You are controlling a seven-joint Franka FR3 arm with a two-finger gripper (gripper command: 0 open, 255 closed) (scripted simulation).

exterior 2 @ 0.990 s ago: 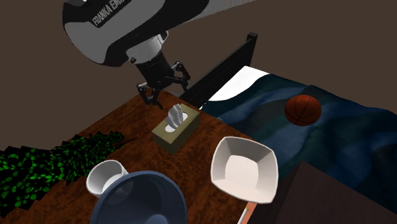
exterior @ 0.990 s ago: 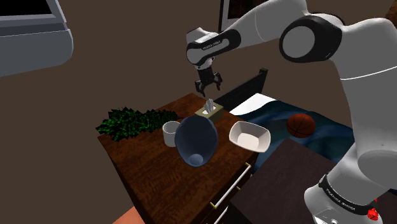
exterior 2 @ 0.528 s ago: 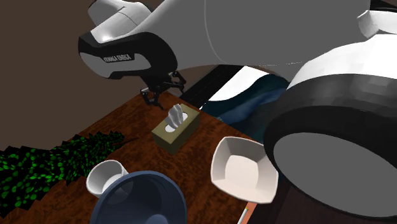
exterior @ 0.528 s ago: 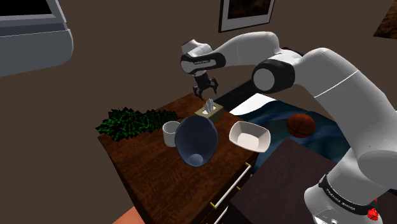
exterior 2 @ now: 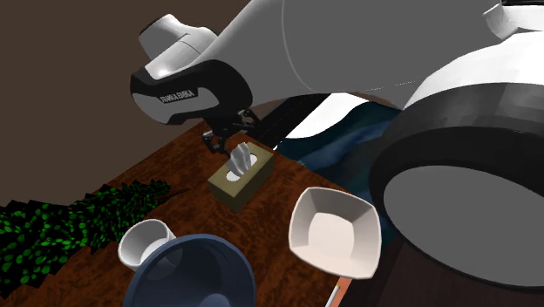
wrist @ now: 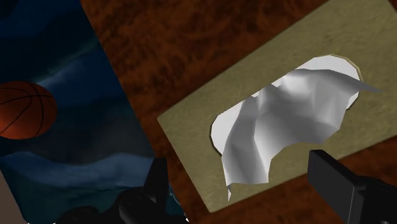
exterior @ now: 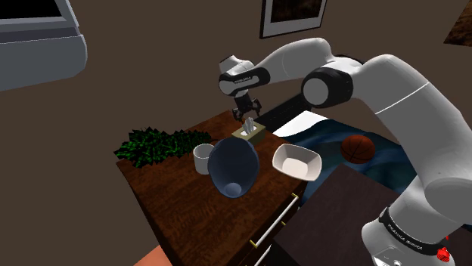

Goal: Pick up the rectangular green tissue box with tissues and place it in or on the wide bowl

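Note:
The tissue box (exterior: pixel 249 134) is olive-tan with a white tissue (wrist: pixel 280 121) sticking up from its oval slot. It lies at the far edge of the brown wooden table (exterior: pixel 174 204). My black gripper (exterior: pixel 248 115) hangs just over the box (exterior 2: pixel 244 179) and points down at it. In the wrist view the gripper (wrist: pixel 238 164) is open, its fingers apart on either side of the tissue over the box (wrist: pixel 267 70), touching nothing. A wide white bowl (exterior: pixel 296 162) stands to the shoulder view's right of the box; in the second exterior view this bowl (exterior 2: pixel 336 231) is nearer the camera.
A large dark blue bowl (exterior: pixel 233 168) and a white cup (exterior: pixel 202 157) stand in front of the box. A leafy green plant (exterior: pixel 155 143) lies at the table's left end. Beyond the table is a bed with a blue cover (exterior: pixel 333 136) and a basketball (exterior: pixel 358 148).
The gripper has come down from well above the table to just over the tissue box. Its fingers have stayed open and the box has not moved.

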